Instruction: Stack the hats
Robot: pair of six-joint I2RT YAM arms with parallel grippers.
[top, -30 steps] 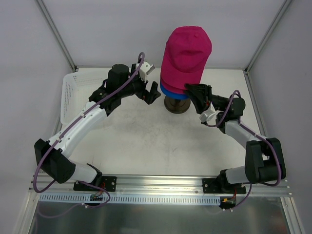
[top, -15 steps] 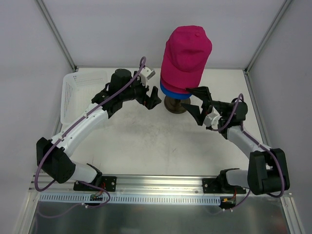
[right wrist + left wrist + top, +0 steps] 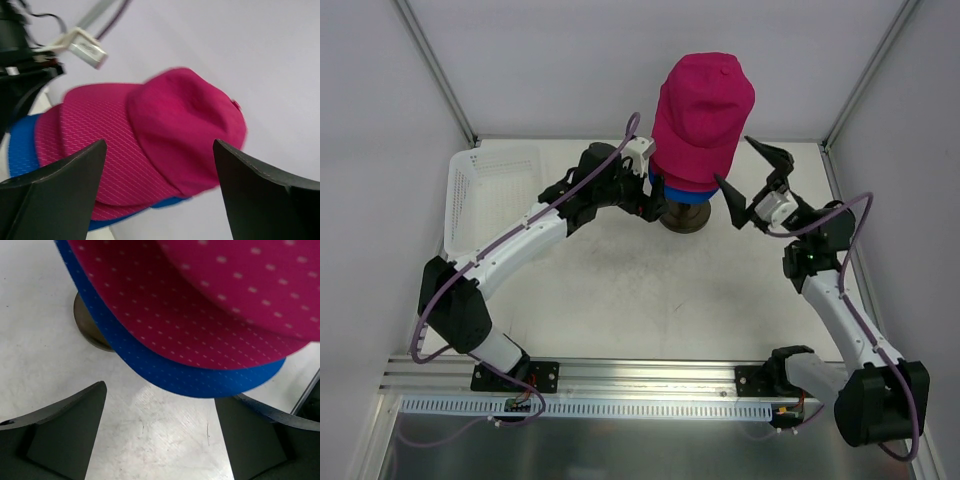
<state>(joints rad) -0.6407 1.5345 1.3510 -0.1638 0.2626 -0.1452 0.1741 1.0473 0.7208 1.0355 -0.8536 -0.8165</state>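
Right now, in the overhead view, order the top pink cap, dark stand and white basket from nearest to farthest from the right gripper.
From the right gripper:
1. Pink cap, just to its left.
2. Dark stand, beneath the cap.
3. White basket, far left.

Pink caps (image 3: 703, 110) hide whatever they sit on; a dark stand (image 3: 684, 218) shows below. The blue cap (image 3: 690, 194) is a sliver beneath them. In the left wrist view the brims run off the top edge. The right wrist view is blurred.
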